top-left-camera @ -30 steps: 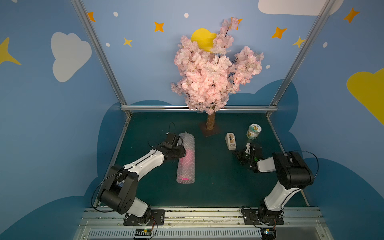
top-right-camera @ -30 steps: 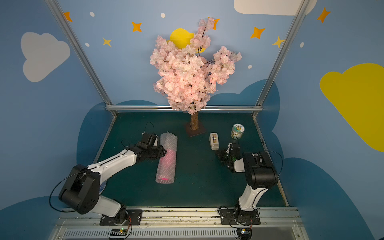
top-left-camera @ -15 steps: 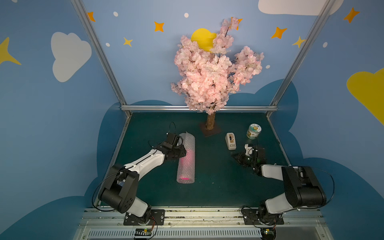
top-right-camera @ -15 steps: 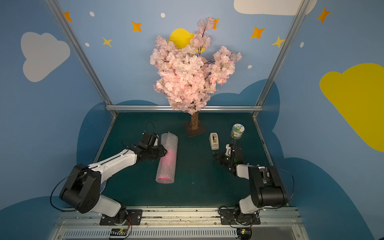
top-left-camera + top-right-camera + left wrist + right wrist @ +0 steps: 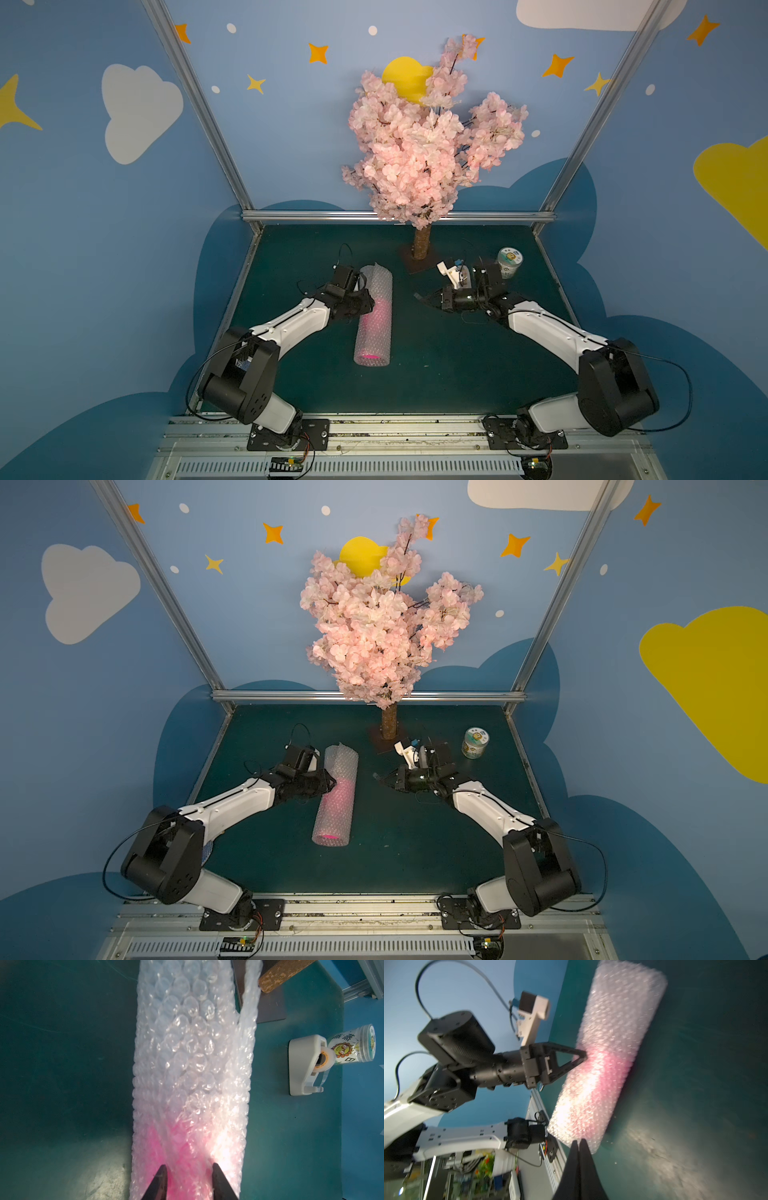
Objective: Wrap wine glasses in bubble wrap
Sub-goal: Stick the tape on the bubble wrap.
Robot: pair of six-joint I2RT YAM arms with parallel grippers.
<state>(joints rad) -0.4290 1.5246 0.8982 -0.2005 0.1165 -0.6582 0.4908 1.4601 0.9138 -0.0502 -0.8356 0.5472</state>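
The bubble wrap (image 5: 376, 282) (image 5: 341, 762) (image 5: 191, 1043) (image 5: 618, 1012) lies rolled into a long tube on the green table, in both top views. The pink wine glass (image 5: 380, 309) (image 5: 345, 791) (image 5: 166, 1147) (image 5: 602, 1068) shows through the tube's middle and near end. My left gripper (image 5: 370, 304) (image 5: 332, 781) (image 5: 189, 1166) (image 5: 583, 1056) is at the tube's left side, partly open on the wrap, its fingertips (image 5: 163, 1168) pressed into the film over the pink part. My right gripper (image 5: 417, 296) (image 5: 376, 776) (image 5: 578, 1140) hovers to the right of the tube, shut on a piece of clear tape.
A white tape dispenser (image 5: 301, 1064) and a green-labelled jar (image 5: 510, 262) (image 5: 475, 742) (image 5: 353, 1047) stand at the back right. The blossom tree's trunk (image 5: 420, 247) (image 5: 389, 725) rises from a dark base plate at the back centre. Metal rails edge the table.
My right arm has swung from beside the jar and dispenser towards the table's middle, its shut gripper now pointing at the tube. The left gripper and the tube have not moved.
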